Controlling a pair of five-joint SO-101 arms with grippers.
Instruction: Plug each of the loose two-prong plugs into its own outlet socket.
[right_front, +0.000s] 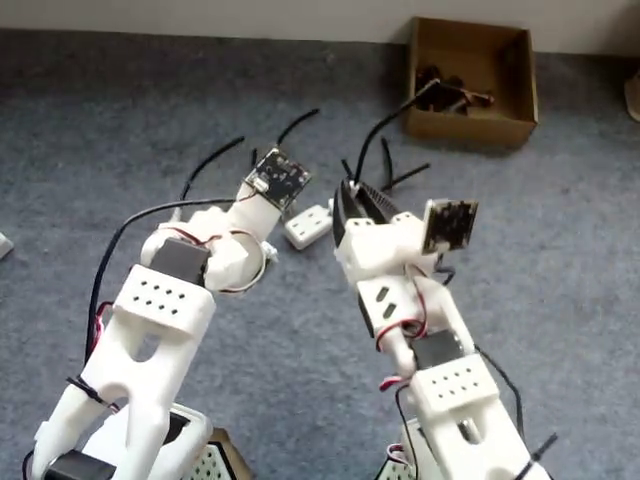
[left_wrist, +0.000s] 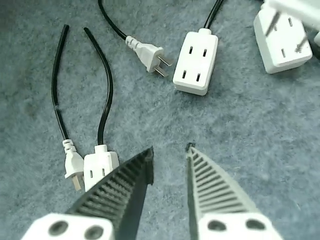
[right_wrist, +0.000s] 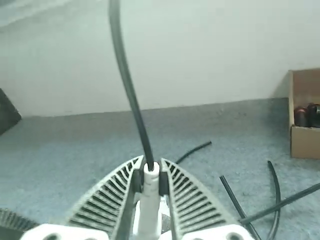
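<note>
The right gripper (right_wrist: 151, 165) is clamped on a white plug (right_wrist: 148, 200), whose black cord (right_wrist: 127, 75) rises from between the jaws. In the left wrist view two metal prongs (left_wrist: 272, 24) show in front of the face of a white outlet block (left_wrist: 285, 47); whether they touch it cannot be told.

The left gripper (left_wrist: 170, 150) hangs over the grey carpet (left_wrist: 240, 125) with its fingers (left_wrist: 125, 185) parted and nothing between them. Just beside one finger lies a small outlet (left_wrist: 100, 167) on a black lead. Next to it is a small loose plug (left_wrist: 73, 167), close to the outlet but not joined to it.

Farther out, a second loose plug (left_wrist: 149, 54) lies with its prongs pointing at a two-socket block (left_wrist: 196, 61), near it but apart. Loose black cable pieces (right_wrist: 272, 195) lie on the carpet beyond.

At the far edge, by the wall, stands an open cardboard box (right_front: 470, 128). It holds dark and reddish items (right_front: 450, 92), too small to identify.
</note>
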